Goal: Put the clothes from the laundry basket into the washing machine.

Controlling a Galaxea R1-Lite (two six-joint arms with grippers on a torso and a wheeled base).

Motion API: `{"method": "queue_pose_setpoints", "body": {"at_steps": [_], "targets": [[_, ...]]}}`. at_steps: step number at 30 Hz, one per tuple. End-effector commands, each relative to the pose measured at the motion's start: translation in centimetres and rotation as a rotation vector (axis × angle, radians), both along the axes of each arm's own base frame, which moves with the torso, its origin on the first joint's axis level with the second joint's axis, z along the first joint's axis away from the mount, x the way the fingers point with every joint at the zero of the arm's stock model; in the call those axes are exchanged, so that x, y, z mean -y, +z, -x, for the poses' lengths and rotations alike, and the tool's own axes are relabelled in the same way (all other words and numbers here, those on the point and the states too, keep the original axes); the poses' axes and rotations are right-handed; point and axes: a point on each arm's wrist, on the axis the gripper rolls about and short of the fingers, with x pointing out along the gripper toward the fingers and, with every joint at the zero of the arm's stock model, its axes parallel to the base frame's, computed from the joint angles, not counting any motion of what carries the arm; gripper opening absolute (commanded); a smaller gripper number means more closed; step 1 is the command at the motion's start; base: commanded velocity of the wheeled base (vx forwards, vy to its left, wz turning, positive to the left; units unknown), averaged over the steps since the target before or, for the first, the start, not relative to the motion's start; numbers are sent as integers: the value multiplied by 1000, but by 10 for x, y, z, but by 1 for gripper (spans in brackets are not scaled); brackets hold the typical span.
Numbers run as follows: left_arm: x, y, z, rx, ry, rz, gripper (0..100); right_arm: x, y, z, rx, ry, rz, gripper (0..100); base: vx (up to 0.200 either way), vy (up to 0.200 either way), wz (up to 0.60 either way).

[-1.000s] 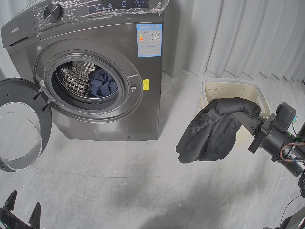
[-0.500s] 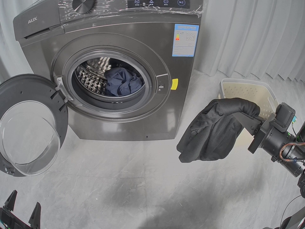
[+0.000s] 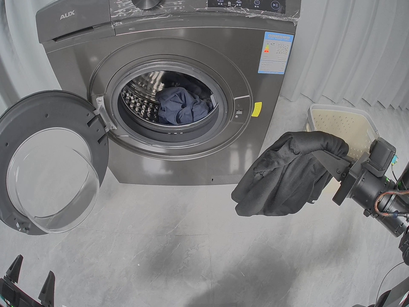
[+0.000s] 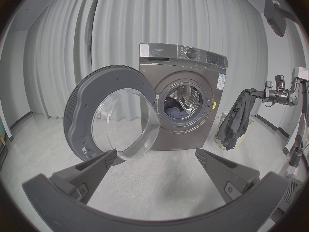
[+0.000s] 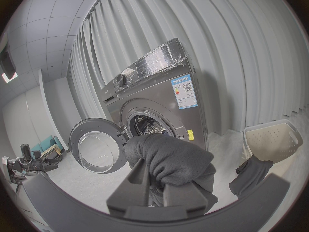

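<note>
That black garment (image 3: 281,180) looks soft and floppy, so the right tool (image 5: 157,184) pinching its bunched fold beside the washing machine (image 3: 179,39) seems smart.

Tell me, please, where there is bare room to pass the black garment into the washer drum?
Free: the drum mouth above the navy-blue crumpled clothes, and the grey tiled floor between the round open door and the black cloth garment. Crowded: the drum's lower half, heaped with those clothes.

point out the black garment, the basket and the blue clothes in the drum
black garment (image 3: 285,175), head view, middle of the hanging cloth
basket (image 3: 341,126), head view, bare inner wall
blue clothes (image 3: 181,105), head view, middle of the pile
</note>
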Motion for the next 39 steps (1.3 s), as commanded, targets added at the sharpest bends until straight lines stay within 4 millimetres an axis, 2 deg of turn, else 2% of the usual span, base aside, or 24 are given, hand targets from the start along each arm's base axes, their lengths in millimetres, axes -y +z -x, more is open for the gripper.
{"method": "queue_pose_setpoints", "body": {"at_steps": [1, 20, 25, 31, 32, 34, 39], "targets": [[0, -5, 0, -5, 0, 0, 100, 0, -1, 0, -3, 3, 2, 0, 0, 0, 0], [0, -5, 0, -5, 0, 0, 100, -1, -1, -2, -6, -1, 2, 0, 0, 189, 0], [0, -5, 0, -5, 2, -4, 100, -4, 0, -3, -10, 8, -8, 0, 0, 0, 0], [0, -5, 0, -4, 5, -17, 100, -16, 8, -5, 2, 46, -37, 0, 0, 0, 0], [0, -5, 0, -4, 0, -17, 100, -26, 12, -15, 8, 53, -41, 0, 0, 0, 0], [0, -5, 0, -5, 2, -20, 100, -36, 15, -20, 16, 74, -48, 0, 0, 0, 0], [0, -5, 0, -2, 2, -20, 100, -53, 7, -26, -12, 110, -31, 0, 0, 0, 0]]}}
